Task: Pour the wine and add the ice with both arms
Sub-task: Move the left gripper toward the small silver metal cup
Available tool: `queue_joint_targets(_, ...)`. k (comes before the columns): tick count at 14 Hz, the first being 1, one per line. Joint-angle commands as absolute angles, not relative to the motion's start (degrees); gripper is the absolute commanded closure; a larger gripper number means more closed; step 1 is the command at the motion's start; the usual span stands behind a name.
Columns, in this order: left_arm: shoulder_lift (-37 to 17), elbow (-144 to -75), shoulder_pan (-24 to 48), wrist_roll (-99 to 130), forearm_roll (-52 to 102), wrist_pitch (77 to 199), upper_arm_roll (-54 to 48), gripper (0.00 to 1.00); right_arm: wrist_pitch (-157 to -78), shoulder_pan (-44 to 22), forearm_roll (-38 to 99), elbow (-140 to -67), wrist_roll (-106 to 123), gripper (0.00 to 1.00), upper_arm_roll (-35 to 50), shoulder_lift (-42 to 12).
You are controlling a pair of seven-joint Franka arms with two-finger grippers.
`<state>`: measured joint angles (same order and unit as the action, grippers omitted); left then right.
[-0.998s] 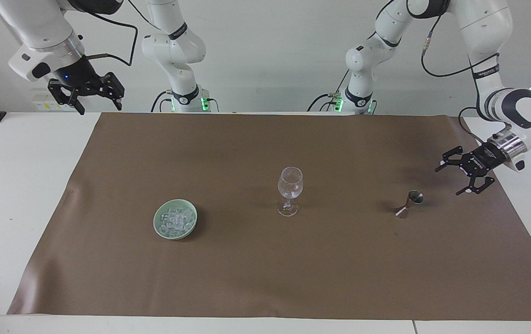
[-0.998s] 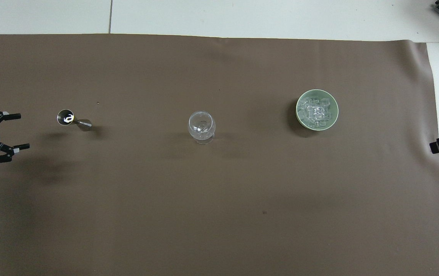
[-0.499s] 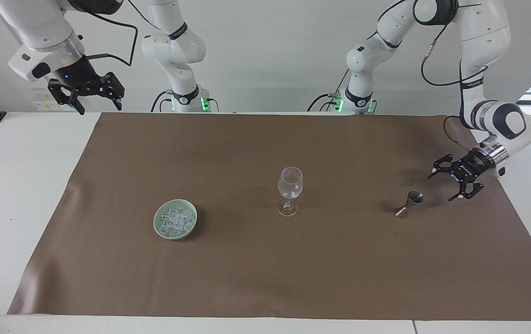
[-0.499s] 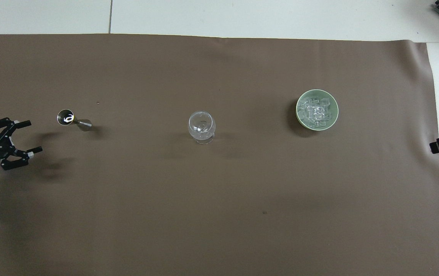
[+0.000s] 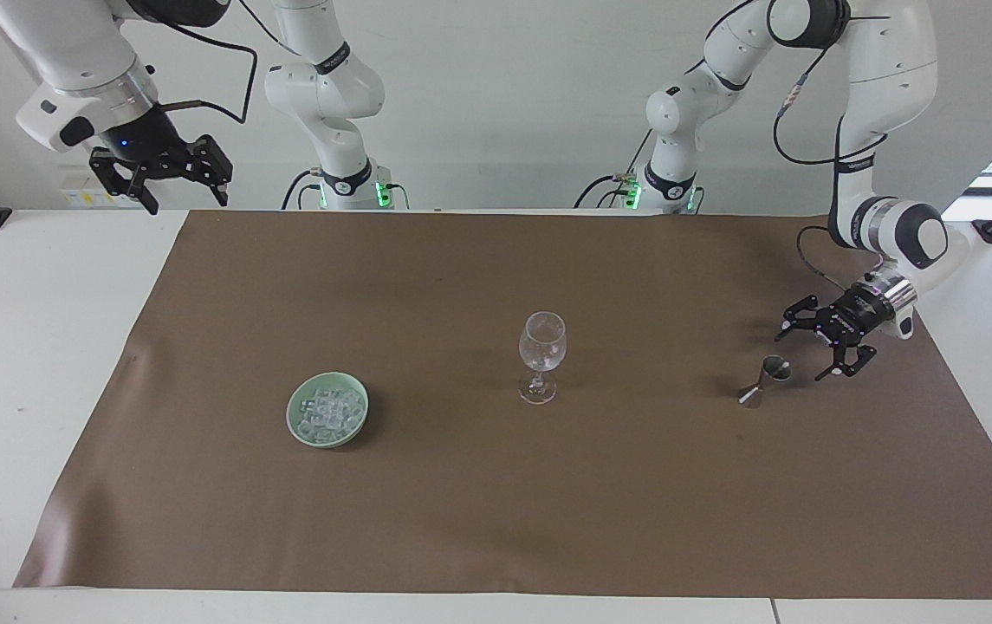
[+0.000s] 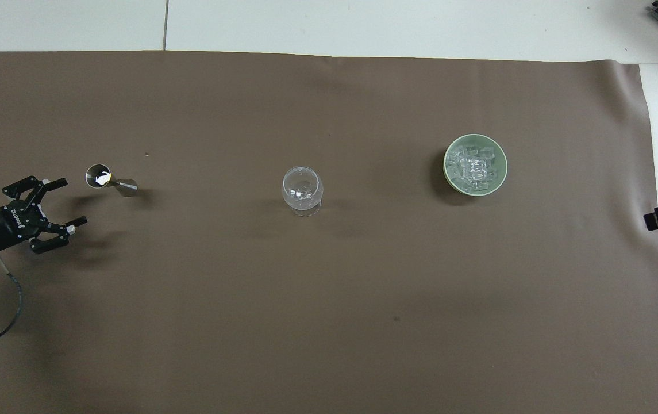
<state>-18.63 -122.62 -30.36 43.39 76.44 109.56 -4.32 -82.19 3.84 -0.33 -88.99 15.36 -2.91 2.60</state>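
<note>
Wine presumably in steel jigger [image 5: 764,381], 3 o'clock of glass [image 5: 541,355] in facing view. Left gripper [image 5: 823,345], jaws spread, has closed in beside jigger; grasp next. Ice [image 5: 328,412] in green bowl [image 5: 296,423], glass's 9 o'clock. Right gripper [image 5: 173,184] spread, waiting.

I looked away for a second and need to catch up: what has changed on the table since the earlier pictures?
The left hand has come in low from the mat's edge toward the metal jigger, open, stopping just short of it; nothing was grasped. The right hand waits raised near its base, open, unmoved. The jigger, wine glass and bowl of ice stayed put.
</note>
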Motion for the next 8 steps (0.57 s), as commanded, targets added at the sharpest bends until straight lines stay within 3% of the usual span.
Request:
queue_joint_targets(1, -17.05, -124.72, -28.65, 41.75, 78.92, 111.97, -3.87, 0.00, -81.83, 3.96, 0.00, -89.21, 15.38, 0.00, -2.81, 3.25)
queue_joint_targets(8, -16.88, -126.73, -25.68, 39.30, 85.06, 114.95, -3.96, 0.00, -81.83, 3.96, 0.00, -89.21, 15.38, 0.00, -2.81, 3.25)
